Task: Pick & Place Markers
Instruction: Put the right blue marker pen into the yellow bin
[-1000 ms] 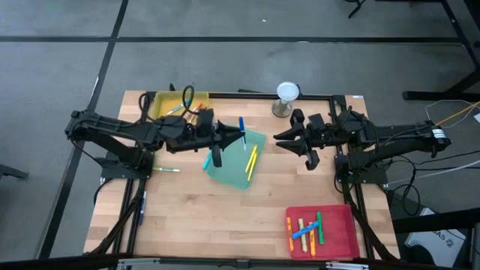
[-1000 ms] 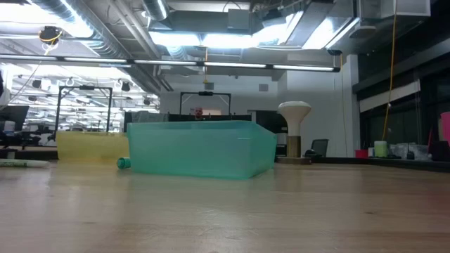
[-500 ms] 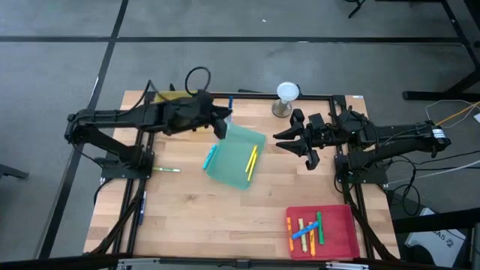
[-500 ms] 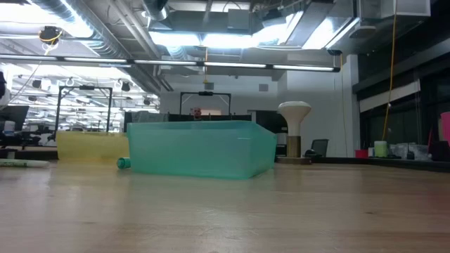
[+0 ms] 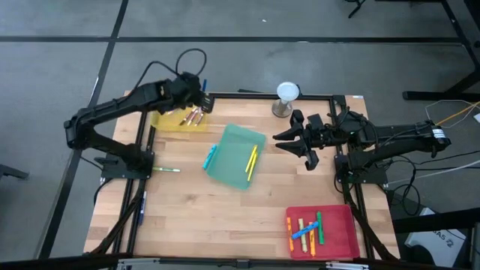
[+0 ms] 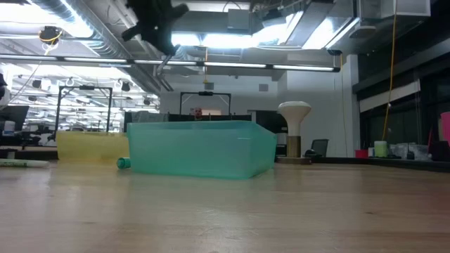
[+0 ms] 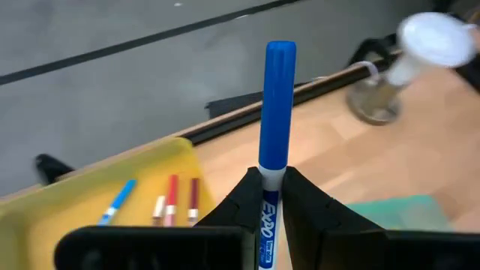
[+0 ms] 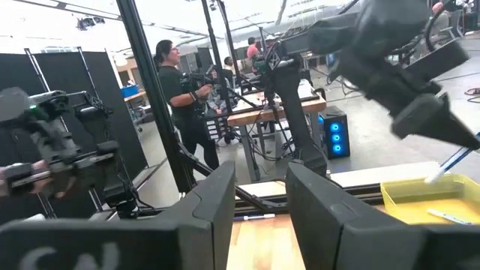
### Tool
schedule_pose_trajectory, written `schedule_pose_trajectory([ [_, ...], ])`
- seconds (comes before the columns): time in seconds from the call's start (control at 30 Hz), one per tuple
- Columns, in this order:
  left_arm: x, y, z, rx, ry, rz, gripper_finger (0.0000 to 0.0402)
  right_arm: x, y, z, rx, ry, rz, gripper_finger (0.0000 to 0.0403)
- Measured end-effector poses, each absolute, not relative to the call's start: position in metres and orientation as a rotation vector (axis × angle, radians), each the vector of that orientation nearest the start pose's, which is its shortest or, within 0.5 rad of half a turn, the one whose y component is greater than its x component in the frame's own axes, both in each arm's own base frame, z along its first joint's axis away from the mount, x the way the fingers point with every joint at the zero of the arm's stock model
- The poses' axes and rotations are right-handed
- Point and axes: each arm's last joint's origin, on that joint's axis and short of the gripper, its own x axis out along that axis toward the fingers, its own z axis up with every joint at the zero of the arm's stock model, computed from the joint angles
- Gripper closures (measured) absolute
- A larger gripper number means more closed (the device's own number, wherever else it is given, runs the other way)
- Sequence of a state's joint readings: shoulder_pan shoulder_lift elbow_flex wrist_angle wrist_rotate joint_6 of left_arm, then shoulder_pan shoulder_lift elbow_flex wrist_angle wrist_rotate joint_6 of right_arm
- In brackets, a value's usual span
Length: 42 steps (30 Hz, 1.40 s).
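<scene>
My left gripper point(image 5: 199, 96) hangs above the yellow tray point(image 5: 166, 120) at the table's far left, shut on a blue-capped, white-barrelled marker point(image 7: 276, 112). Four markers point(image 7: 171, 201) lie in the yellow tray. The green tray point(image 5: 238, 142) holds two yellow markers point(image 5: 251, 160), and a teal marker point(image 5: 210, 157) lies at its left edge. Several markers point(image 5: 306, 229) lie in the red tray point(image 5: 339, 238). One green marker point(image 5: 166, 169) lies on the bare wood. My right gripper point(image 5: 289, 139) hovers open to the right of the green tray, with nothing between its fingers. My left gripper pinches the marker's white barrel point(image 7: 267, 214) between its two fingers, just behind the blue cap point(image 7: 279, 90). The fingers slant down toward the table's far edge and lie across the marker. The capped end sticks out from between the fingertips. The marker is lifted clear above the yellow tray.
A white mushroom-shaped stand point(image 5: 287, 97) sits at the far edge, between the two arms. A black frame rail point(image 5: 247, 94) runs along that far edge. Bare wood point(image 5: 202, 217) lies between the green tray and the near edge. People stand in the room beyond point(image 8: 176, 90).
My left gripper has swung from above the green tray toward the table's far left edge, to above the yellow tray. It has carried the blue marker along and has turned and tipped on the way. It stays shut on the marker, which remains clear of the table.
</scene>
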<state>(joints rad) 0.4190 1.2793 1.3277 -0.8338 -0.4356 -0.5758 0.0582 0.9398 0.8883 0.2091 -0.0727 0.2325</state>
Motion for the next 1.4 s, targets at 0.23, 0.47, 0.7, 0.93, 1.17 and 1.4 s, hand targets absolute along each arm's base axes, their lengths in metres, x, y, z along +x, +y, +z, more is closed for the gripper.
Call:
schedule_pose_trajectory([
  [0.23, 0.203, 0.153, 0.360, -0.537, 0.578, 1.093, 0.0374, 0.207, 0.014, 0.379, 0.230, -0.137, 0.148, 0.0286],
  [0.47, 0.190, 0.188, 0.345, -0.596, 0.664, 1.096, 0.0374, 0.207, 0.014, 0.379, 0.226, -0.137, 0.147, 0.0286],
  [0.7, 0.192, 0.217, 0.319, -0.617, 0.779, 1.102, 0.0374, 0.207, 0.014, 0.379, 0.223, -0.137, 0.146, 0.0286],
  [0.93, 0.199, 0.238, 0.286, -0.646, 0.936, 1.093, 0.0374, 0.207, 0.014, 0.377, 0.224, -0.123, 0.144, 0.0286],
  [1.17, 0.203, 0.255, 0.250, -0.719, 1.088, 1.067, 0.0374, 0.208, 0.013, 0.377, 0.226, -0.126, 0.095, 0.0286],
  [1.4, 0.204, 0.266, 0.227, -0.734, 1.166, 1.059, 0.0374, 0.208, 0.012, 0.377, 0.210, -0.128, 0.088, 0.0286],
])
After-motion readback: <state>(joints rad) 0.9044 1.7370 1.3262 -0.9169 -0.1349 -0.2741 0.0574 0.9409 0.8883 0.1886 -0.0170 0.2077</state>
